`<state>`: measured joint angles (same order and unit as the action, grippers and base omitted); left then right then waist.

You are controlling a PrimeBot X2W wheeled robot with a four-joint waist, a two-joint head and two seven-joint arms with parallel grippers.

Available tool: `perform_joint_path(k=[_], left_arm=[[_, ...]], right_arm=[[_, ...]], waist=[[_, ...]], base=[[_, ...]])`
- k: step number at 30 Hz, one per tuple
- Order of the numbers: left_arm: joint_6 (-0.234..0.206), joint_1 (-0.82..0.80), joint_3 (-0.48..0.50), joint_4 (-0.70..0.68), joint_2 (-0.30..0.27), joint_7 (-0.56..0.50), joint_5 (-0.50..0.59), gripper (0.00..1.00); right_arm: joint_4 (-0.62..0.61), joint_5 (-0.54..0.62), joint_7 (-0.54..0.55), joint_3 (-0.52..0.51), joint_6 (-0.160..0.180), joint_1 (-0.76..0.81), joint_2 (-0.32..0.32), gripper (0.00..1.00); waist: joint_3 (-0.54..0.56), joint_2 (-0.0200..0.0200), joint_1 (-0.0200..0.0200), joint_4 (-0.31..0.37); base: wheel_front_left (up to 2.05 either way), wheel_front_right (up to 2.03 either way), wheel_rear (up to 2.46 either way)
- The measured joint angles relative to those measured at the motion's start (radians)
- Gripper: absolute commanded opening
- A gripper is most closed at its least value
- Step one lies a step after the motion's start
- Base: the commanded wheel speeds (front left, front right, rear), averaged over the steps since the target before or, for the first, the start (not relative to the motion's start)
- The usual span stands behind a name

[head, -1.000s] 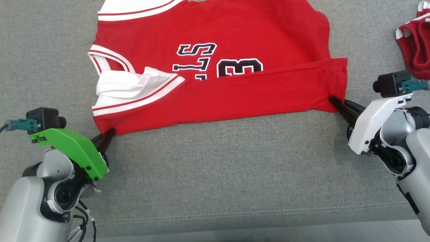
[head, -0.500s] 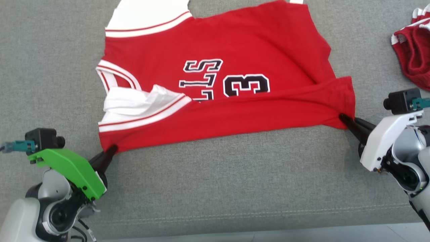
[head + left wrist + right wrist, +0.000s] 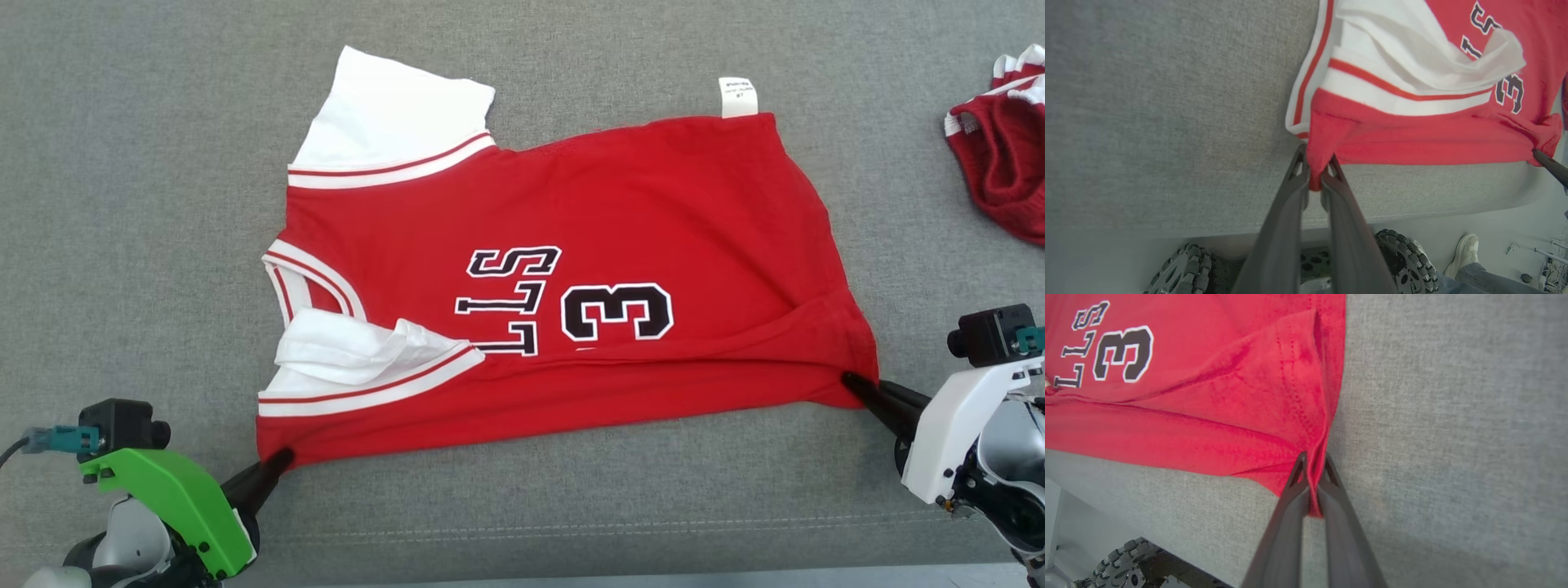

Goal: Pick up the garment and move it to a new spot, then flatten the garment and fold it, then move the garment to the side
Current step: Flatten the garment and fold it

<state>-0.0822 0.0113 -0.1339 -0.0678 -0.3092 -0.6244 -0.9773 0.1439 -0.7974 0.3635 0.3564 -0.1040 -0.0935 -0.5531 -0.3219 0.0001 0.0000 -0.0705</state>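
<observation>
Red jersey [image 3: 571,245] lies spread on the grey cushion [image 3: 122,204], near edge doubled over: folding underway, the rest of it and the side move still ahead! Left wrist: left gripper [image 3: 1315,163] pinching its shoulder corner. Right wrist: right gripper [image 3: 1312,473] clamped on the hem corner. Both have dragged it nearer since earlier.
</observation>
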Motion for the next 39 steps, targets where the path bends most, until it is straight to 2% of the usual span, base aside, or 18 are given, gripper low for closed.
perform_joint_path(k=[4,5,6,7,8,9,15,23,28,33,39], left_arm=[[0.0,0.01,0.011,-0.005,-0.001,0.001,-0.002,0.0],[0.0,0.01,0.013,-0.005,0.0,0.001,-0.002,0.04],[-0.001,0.01,0.015,-0.005,0.0,0.002,-0.002,0.28],[-0.002,0.01,0.016,-0.005,0.001,0.002,-0.002,0.45],[-0.004,0.01,0.017,-0.005,0.001,0.003,-0.002,0.89],[-0.007,0.01,0.021,-0.005,0.0,0.005,0.001,1.0],[-0.012,0.022,0.02,-0.006,-0.026,0.001,0.024,1.0],[-0.015,0.021,0.044,-0.079,-0.154,-0.04,0.087,1.0],[-0.014,-0.196,0.062,-0.145,-0.14,-0.063,0.051,1.0],[-0.014,-0.386,0.025,-0.136,-0.144,-0.118,0.059,1.0],[-0.016,-0.53,-0.016,-0.053,-0.148,-0.172,0.092,1.0]], right_arm=[[-0.02,-0.014,0.009,-0.007,0.01,0.024,-0.003,0.0],[-0.024,-0.014,0.015,-0.007,0.012,0.025,-0.004,0.0],[-0.027,-0.014,0.019,-0.007,0.017,0.026,-0.006,0.07],[-0.03,-0.019,0.024,-0.009,0.019,0.027,-0.006,0.07],[-0.035,-0.024,0.028,-0.01,0.023,0.029,-0.007,0.41],[-0.04,-0.024,0.032,-0.01,0.027,0.032,-0.009,1.0],[-0.075,-0.027,0.054,-0.022,0.036,0.046,-0.034,1.0],[-0.15,-0.07,0.077,-0.134,0.074,-0.001,-0.109,1.0],[-0.181,-0.046,0.098,-0.159,0.081,-0.178,-0.141,1.0],[-0.179,-0.018,0.159,-0.117,0.089,-0.333,-0.136,1.0],[-0.142,0.023,0.205,-0.032,0.089,-0.463,-0.072,1.0]], waist=[[0.002,0.0,0.0,-0.002],[0.002,0.0,0.0,-0.003],[0.002,-0.0001,0.0,-0.003],[0.002,0.0,0.0,-0.003],[0.001,0.0,0.0,-0.004],[0.001,0.0,0.0,-0.003],[0.0,0.0,0.0,0.0],[-0.014,-0.0001,0.0,0.005],[-0.043,0.0,0.0,0.004],[-0.083,0.0,0.0,0.001],[-0.147,0.0,0.0,0.002]], base=[[0.0,0.0,0.0],[0.0,0.0,0.0],[0.0,0.0,0.0],[0.0,0.0,0.0],[0.0,0.0,0.0],[0.0,0.0,0.0],[0.0,0.0,0.0],[0.0,0.0,0.0],[0.0,0.0,0.0],[0.0,0.0,0.0],[0.0,0.0,0.0]])
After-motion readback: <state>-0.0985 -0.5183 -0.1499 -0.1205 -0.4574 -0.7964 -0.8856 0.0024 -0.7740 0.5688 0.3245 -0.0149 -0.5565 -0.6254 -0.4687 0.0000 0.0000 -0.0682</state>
